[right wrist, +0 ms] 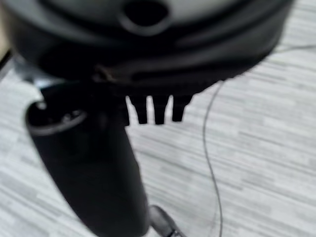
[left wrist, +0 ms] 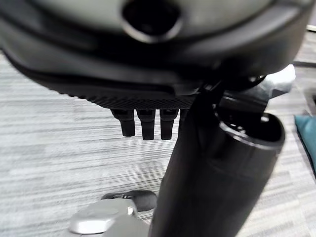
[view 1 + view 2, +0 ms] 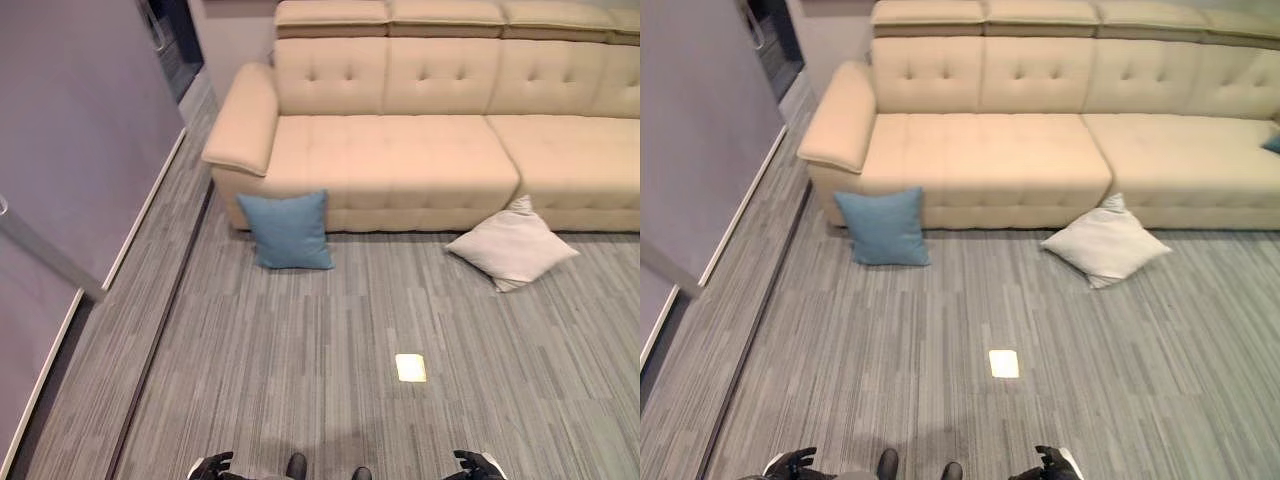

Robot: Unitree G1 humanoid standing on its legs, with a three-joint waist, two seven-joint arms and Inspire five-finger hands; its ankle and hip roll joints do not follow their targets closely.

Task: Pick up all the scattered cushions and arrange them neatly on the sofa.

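A blue cushion stands on the carpet, leaning against the front of the beige sofa below its left armrest. A cream cushion lies tilted on the floor against the sofa's front, further right. The corner of another blue cushion rests on the sofa seat at the far right. My left hand and right hand hang low at the near edge, far from both floor cushions. In the wrist views, the left fingers and right fingers point down over the carpet and hold nothing.
A lilac wall with a white skirting runs along the left, beside a dark floor strip. A small bright patch marks the carpet between me and the sofa. Grey carpet spreads between me and the cushions.
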